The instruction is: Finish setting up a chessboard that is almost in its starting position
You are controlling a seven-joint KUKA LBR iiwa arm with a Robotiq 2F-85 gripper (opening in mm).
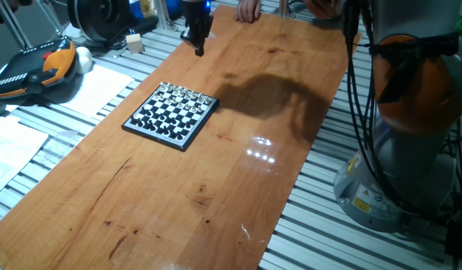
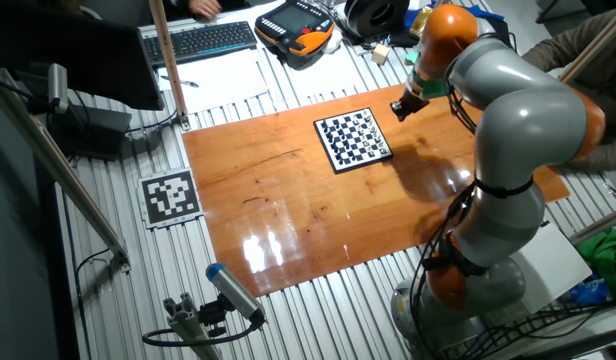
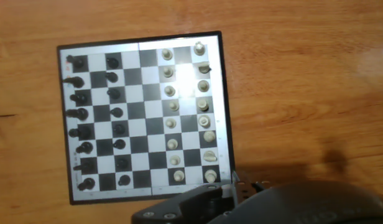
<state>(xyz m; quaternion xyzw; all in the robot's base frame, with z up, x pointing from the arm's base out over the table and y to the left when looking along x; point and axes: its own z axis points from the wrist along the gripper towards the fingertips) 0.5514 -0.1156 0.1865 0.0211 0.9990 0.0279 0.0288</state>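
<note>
The chessboard lies on the wooden tabletop, a small black-and-white board with a dark rim. It also shows in the other fixed view. In the hand view the chessboard has two columns of dark pieces on the left and two columns of pale pieces on the right. My gripper hangs above the table beyond the board's pale side, apart from it, and also shows in the other fixed view. Its fingers taper to one point and look shut, with nothing seen between them. Its dark housing fills the bottom of the hand view.
White paper sheets and an orange-and-black teach pendant lie left of the tabletop. A small wooden block sits near them. A person's hand rests at the far edge. The robot base stands on the right.
</note>
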